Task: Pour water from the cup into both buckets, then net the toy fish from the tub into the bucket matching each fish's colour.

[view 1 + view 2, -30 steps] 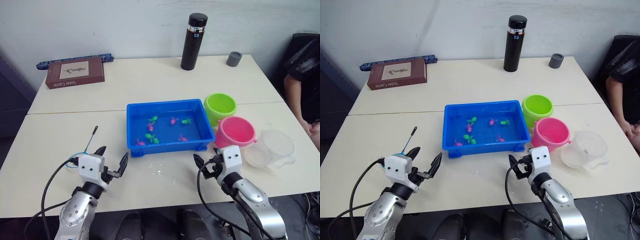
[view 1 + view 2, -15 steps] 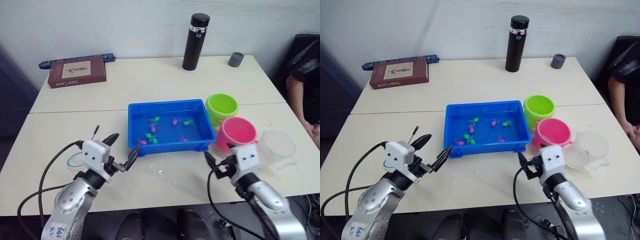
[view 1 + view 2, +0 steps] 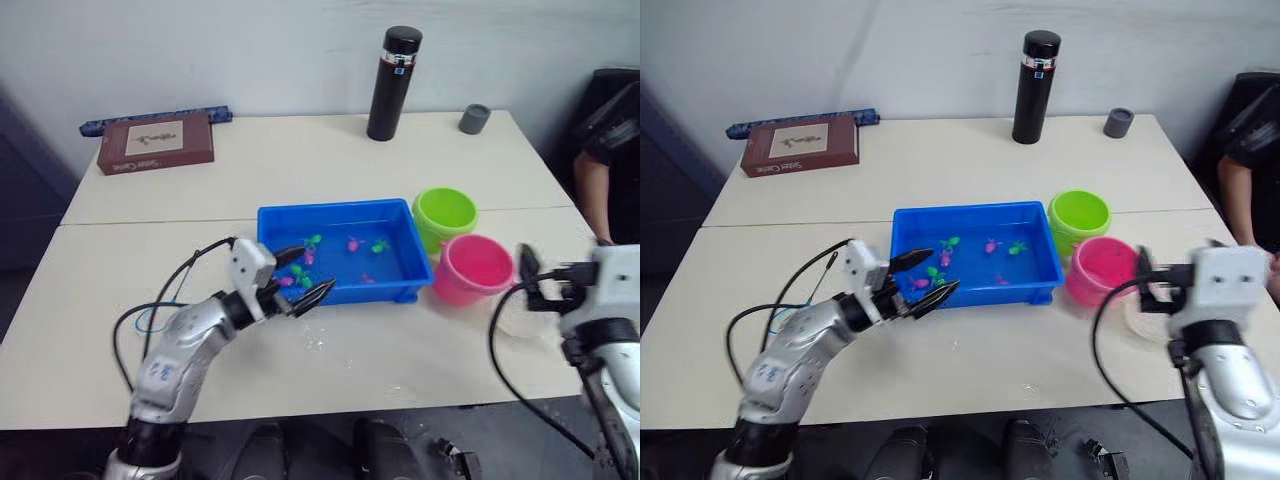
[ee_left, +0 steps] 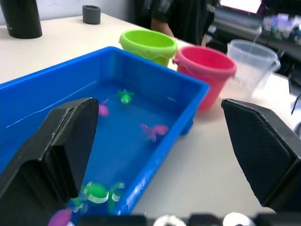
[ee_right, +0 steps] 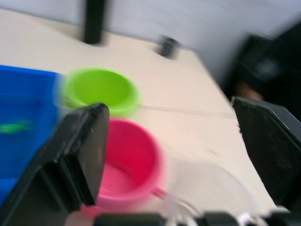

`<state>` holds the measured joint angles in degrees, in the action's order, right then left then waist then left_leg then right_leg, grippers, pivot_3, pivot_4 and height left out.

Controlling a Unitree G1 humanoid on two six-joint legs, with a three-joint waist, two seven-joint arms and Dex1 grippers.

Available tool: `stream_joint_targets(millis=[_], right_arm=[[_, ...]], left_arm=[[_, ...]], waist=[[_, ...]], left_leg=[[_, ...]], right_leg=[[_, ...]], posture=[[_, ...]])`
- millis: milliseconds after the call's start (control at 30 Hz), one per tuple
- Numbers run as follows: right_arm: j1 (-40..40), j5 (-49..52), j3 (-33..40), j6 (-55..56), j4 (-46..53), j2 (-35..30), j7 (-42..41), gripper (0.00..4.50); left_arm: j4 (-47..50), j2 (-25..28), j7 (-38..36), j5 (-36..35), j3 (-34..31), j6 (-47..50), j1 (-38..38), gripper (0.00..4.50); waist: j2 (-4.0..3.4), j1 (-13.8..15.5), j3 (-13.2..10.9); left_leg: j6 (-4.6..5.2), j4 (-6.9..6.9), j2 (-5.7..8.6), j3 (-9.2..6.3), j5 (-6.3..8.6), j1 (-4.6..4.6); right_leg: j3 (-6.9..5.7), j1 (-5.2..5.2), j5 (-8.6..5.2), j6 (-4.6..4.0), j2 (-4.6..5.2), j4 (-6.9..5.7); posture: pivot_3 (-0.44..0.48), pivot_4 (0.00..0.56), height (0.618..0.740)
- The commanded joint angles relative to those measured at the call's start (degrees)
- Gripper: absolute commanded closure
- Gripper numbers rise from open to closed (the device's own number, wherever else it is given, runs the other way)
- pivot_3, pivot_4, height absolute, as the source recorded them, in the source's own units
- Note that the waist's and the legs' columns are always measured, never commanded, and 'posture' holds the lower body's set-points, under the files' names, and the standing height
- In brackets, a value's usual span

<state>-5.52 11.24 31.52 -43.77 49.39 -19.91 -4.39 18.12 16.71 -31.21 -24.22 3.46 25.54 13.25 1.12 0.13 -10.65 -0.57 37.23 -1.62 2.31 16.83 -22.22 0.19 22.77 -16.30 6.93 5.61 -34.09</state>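
The left pincer [image 3: 920, 277] is hovering open at the tub's [image 3: 975, 295] front left corner, fish [image 4: 154, 130] lying inside. The right pincer [image 5: 174, 155] is gaping empty near the bench's right edge, facing the cup [image 4: 251, 59] beside the pink bucket [image 3: 472, 268]; the green bucket [image 3: 443, 213] is sitting behind.

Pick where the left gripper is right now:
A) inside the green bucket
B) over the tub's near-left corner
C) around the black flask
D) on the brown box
B: the open left gripper sits at the near-left corner of the tub, with the fish in view between its fingers in the left wrist view.
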Motion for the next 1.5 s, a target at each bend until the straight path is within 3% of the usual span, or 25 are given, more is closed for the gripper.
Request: stream_joint_targets(millis=[33,367,833,1500], right_arm=[[-1.5,-1.5,6.0,0.3,2.3,2.1,3.2,0.07],[-8.6,-1.7,8.9,4.7,-0.2,15.2,8.5,0.07],[-8.5,-0.9,4.4,8.6,-7.8,21.4,11.3,0.07],[-1.4,0.6,4.4,15.0,-24.0,17.4,13.4,0.07]], left_arm=[[-1.2,-1.0,0.0,1.0,1.4,-1.1,2.0,0.00],[-6.0,-4.6,-1.6,0.9,3.7,-1.9,6.5,0.00],[-5.6,-5.3,-2.3,1.2,3.6,-2.0,7.3,0.00],[-2.9,-5.2,1.7,2.0,2.3,-2.8,5.4,0.00]], waist=[[-0.02,-0.3,0.0],[-0.05,-0.3,0.0],[-0.07,-0.4,0.0],[-0.08,-0.4,0.0]], left_leg=[[0.00,-0.06,-0.03,-0.01,0.00,0.02],[-0.16,-0.01,-0.12,0.01,-0.23,0.07],[-0.09,-0.06,-0.11,-0.19,-0.30,0.13],[-0.10,-0.13,-0.11,-0.20,-0.30,0.11]], right_leg=[[0.01,0.03,0.00,0.00,-0.03,-0.02],[-0.02,0.01,-0.10,-0.19,-0.17,-0.23],[0.12,0.04,-0.19,-0.51,-0.08,-0.21],[0.11,0.06,-0.18,-0.48,-0.06,-0.16]], posture=[[0.000,0.150,0.740],[0.000,0.150,0.740],[0.000,0.150,0.740],[0.000,0.150,0.740]])
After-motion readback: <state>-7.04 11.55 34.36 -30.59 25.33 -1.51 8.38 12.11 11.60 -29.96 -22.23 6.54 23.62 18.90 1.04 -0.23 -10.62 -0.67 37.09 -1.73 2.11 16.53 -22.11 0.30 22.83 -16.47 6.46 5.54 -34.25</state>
